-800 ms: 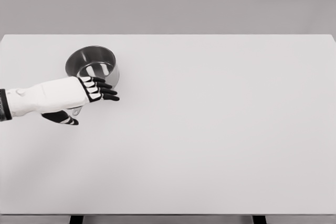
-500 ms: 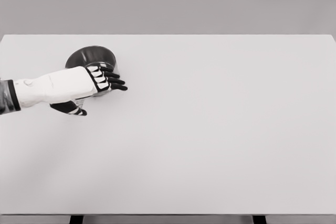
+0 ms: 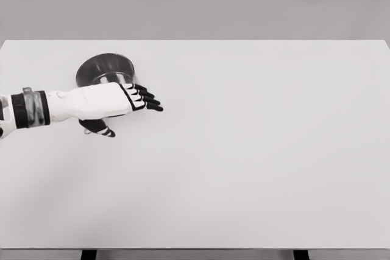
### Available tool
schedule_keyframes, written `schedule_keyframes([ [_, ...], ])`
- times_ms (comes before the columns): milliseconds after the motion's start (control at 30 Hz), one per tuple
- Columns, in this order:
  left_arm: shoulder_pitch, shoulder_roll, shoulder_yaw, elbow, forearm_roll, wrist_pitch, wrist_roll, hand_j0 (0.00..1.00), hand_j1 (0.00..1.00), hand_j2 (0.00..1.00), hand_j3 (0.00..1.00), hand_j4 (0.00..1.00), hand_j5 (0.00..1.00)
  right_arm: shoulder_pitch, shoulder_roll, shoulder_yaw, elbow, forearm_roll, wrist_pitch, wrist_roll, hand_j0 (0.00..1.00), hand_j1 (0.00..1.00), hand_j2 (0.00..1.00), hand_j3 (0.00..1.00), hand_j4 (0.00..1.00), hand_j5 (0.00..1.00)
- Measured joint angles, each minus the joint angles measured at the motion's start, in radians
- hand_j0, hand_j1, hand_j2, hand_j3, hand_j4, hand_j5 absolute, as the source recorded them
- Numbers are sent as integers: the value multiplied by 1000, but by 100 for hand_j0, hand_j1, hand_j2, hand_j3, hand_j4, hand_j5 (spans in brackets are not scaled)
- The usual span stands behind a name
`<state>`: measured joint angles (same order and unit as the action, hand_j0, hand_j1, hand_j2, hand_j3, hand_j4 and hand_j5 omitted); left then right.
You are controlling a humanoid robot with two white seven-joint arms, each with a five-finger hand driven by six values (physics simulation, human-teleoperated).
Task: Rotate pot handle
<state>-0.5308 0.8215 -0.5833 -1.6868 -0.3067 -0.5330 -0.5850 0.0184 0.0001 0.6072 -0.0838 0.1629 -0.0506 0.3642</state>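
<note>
Across the pot (image 3: 103, 68), left hand (image 3: 113, 101), fingers (image 3: 149, 100) outstretched

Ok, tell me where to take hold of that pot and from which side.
Judging from this view, grip the pot by its handle, which is hidden under the left hand on the near side. So come in low from the near-left. The round steel wall offers the fingers little purchase; the open rim is the fallback.
</note>
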Motion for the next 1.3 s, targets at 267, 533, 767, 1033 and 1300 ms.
schedule_keyframes([
  [267, 6, 47, -3, 13, -70, 25, 4, 100, 100, 100, 100, 100, 100, 0, 0, 0, 0, 0, 0, 0, 100, 100, 100, 100, 100, 100],
  [533, -5, 53, 3, 69, -94, 48, 6, 100, 100, 100, 100, 100, 100, 0, 0, 0, 0, 0, 0, 0, 100, 100, 100, 100, 100, 100],
  [767, -12, 78, 32, 156, -95, 49, 37, 100, 100, 100, 100, 100, 100, 0, 0, 0, 0, 0, 0, 0, 100, 100, 100, 100, 100, 100],
  [1033, -81, 81, 48, 311, -92, 48, 58, 100, 100, 100, 100, 100, 100, 0, 0, 0, 0, 0, 0, 0, 100, 100, 100, 100, 100, 100],
  [1300, -144, 59, 47, 457, -94, 48, 60, 100, 100, 100, 100, 100, 100, 0, 0, 0, 0, 0, 0, 0, 100, 100, 100, 100, 100, 100],
])
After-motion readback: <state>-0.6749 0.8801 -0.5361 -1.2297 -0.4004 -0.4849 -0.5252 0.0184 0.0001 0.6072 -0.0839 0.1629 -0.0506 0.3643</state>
